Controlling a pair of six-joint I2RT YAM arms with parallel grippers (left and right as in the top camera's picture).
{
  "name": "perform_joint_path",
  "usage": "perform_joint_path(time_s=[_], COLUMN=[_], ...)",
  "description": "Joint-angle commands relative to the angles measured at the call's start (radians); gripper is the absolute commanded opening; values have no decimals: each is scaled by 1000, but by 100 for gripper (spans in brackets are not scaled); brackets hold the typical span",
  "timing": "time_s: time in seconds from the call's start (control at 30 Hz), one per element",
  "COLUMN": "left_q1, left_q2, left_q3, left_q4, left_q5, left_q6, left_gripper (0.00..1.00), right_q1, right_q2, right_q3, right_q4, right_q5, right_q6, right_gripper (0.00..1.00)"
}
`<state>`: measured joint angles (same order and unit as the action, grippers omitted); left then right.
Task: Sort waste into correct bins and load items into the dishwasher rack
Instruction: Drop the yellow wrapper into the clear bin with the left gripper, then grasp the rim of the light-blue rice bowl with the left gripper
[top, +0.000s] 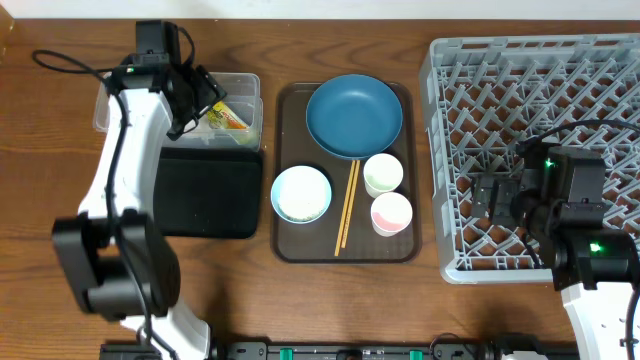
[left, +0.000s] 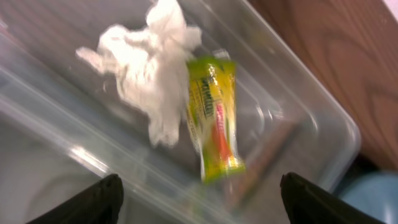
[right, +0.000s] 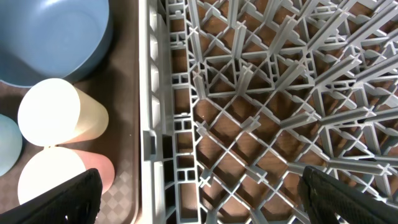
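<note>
The crumpled white tissue (left: 149, 68) and the yellow-green snack wrapper (left: 214, 118) lie in the clear tub (left: 298, 118). My left gripper (left: 199, 205) hangs open and empty just above them, and it also shows in the overhead view (top: 203, 102) over the tub (top: 245, 85). The black tray (top: 205, 190) sits in front of the tub. The dark blue plate (top: 354, 115), light blue bowl (top: 301, 193), green-white cup (top: 383, 173), pink cup (top: 391, 212) and chopsticks (top: 346, 205) rest on the brown serving tray (top: 290, 245). My right gripper (right: 199, 199) is open and empty over the left edge of the grey rack (top: 540, 90). No rice grains show.
The right wrist view shows the rack wall (right: 152, 124) with the plate (right: 56, 37), green-white cup (right: 56, 112) and pink cup (right: 62, 177) just left of it. A black cable (top: 60, 62) loops from my left arm over the far left of the wooden table.
</note>
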<state>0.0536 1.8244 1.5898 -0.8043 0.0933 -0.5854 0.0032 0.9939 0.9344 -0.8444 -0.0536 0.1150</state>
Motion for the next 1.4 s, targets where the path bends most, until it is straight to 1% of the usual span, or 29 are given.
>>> perform_joint_path(time_s=[0.0,0.07,0.13,0.2,0.3,0.5,0.67,0.8,0.87,0.9,1.0,1.1,1.17,1.27,1.33,1.37], left_q1=[-67,-122,-185,-246,-337,-486,-571,-611,-626,-631,-647,-658,-665,-669,-669,-669], left_q2=[-109,-127,-128,-118,-91,-25,52,113,142,154,194,233,256,281,285,285], left_q3=[-2,-2,-2,-2,-5,-41,-42,-42,-42,-42,-42,-42,-42,-42,-42,-42], left_q4=[-45,-80,-127,-182,-228,-224,-219,-212,-212,-212,-207,-204,-204,-204,-204,-204], left_q5=[27,27,27,27,27,27,27,27,27,27,27,27,27,27,27,27], left_q6=[106,212,309,357,365,364,364,364,364,363,359,359,359,359,360,360], left_gripper=[88,93,94,94,94,94,91,84,82,79,77,70,70,61,46,42], right_q1=[10,10,10,10,10,10,10,10,10,10,10,10,10,10,10,10], right_q2=[-2,-2,-2,-2,-2,-2,-2,-2,-2,-2,-2,-2,-2,-2,-2,-2], right_q3=[19,19,19,19,19,19,19,19,19,19,19,19,19,19,19,19], right_q4=[3,3,2,2,2,2,-6,-6,-6,-8,-10,-10,-10,-10,-10,-10], right_q5=[-6,-6,-6,-6,-6,-7,-6,-6,-6,-6,-6,-6,-6,-6,-6,-7], right_q6=[11,11,11,11,11,12,12,11,12,12,11,12,11,11,11,12], right_gripper=[99,99,99,99,99,99,99,99,99,99,99,99,99,99,99,99])
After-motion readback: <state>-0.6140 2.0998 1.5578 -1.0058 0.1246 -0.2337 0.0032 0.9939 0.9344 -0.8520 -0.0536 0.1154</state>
